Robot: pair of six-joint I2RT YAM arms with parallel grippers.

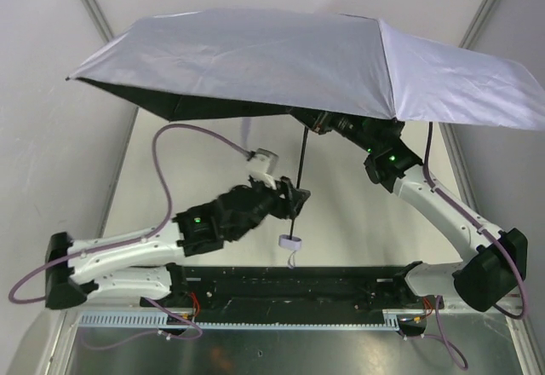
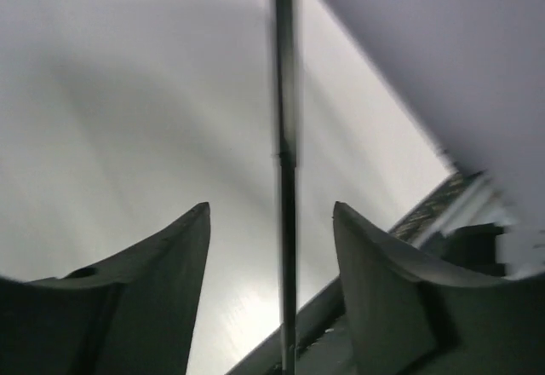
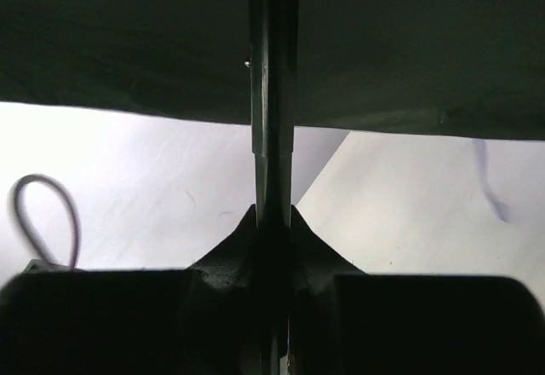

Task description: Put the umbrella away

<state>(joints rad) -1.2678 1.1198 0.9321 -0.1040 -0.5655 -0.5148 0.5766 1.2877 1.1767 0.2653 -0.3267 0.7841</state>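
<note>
From above: one umbrella (image 1: 255, 60), fully open, its canopy (image 1: 443, 77) spread high over the bench (image 1: 358, 222). One black shaft (image 1: 303, 162) hangs straight down to one pale handle (image 1: 290, 242), which looks clear of the surface. Two arms are on it. The right pincer (image 1: 317, 122) is tucked under the canopy at the top of the shaft, and the left pincer (image 1: 295, 198) sits lower, just above the handle.

Left wrist: the shaft runs between the two fingers (image 2: 162, 290) with a gap on both sides. This pincer is spread, gripping nothing.

Right wrist: fingers pressed tight around the shaft, dark canopy underside above. This pincer is clamped on and, I'd say, carrying the umbrella.

My read is that we're at the collapsing step, with the canopy not yet folded. Next, the left must pinch the shaft low and take the umbrella as the right lets go.
</note>
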